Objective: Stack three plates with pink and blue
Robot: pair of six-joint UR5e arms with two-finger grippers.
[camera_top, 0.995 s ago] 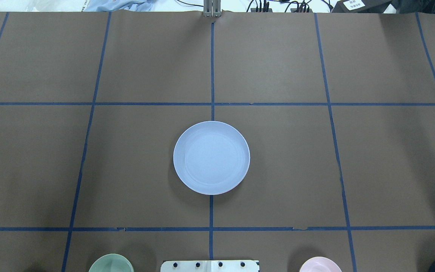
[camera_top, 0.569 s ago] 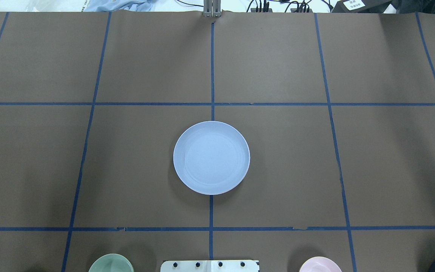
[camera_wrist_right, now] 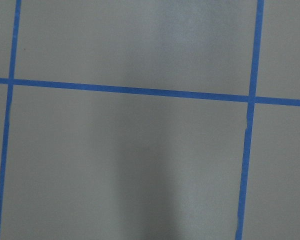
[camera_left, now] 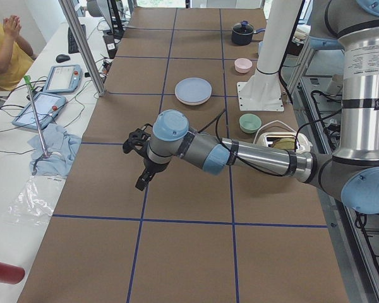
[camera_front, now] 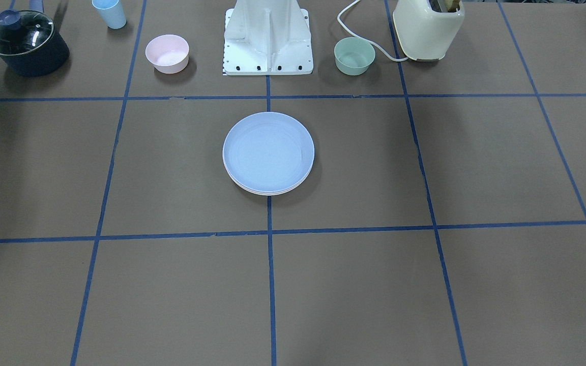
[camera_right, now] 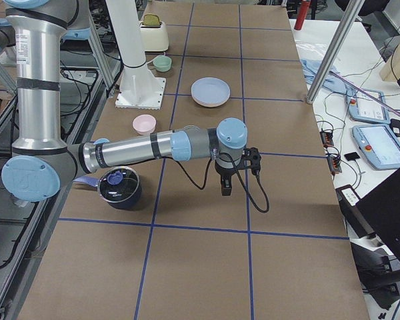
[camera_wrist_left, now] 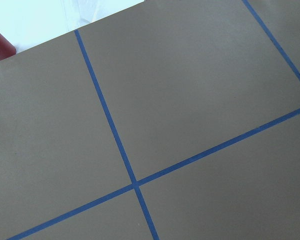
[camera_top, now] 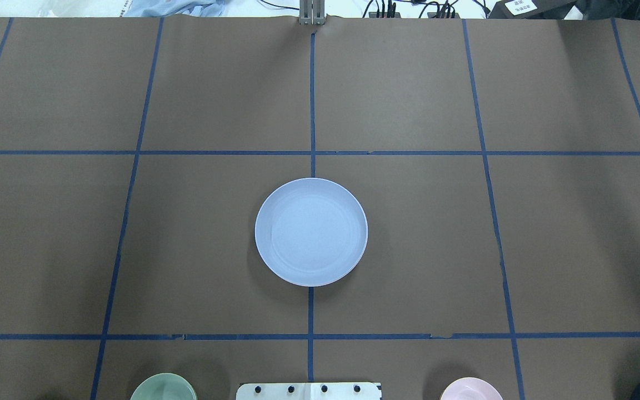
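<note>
The light blue plate (camera_top: 311,231) lies on top of a stack at the table's middle, over the centre tape line. In the front-facing view, paler rims (camera_front: 271,192) of the plates beneath show under its near edge; I cannot tell pink from cream there. The stack also shows in the exterior right view (camera_right: 210,91). My left gripper (camera_left: 143,180) hangs above bare table far from the stack, towards the table's left end. My right gripper (camera_right: 225,189) hangs above bare table towards the right end. Both show only in side views, and both are open.
Near the robot base (camera_front: 267,43) stand a small pink bowl (camera_front: 167,53) and a small green bowl (camera_front: 354,56). A lidded dark pot (camera_front: 26,43), a blue cup (camera_front: 110,13) and a cream toaster (camera_front: 428,28) stand along the robot's side of the table.
</note>
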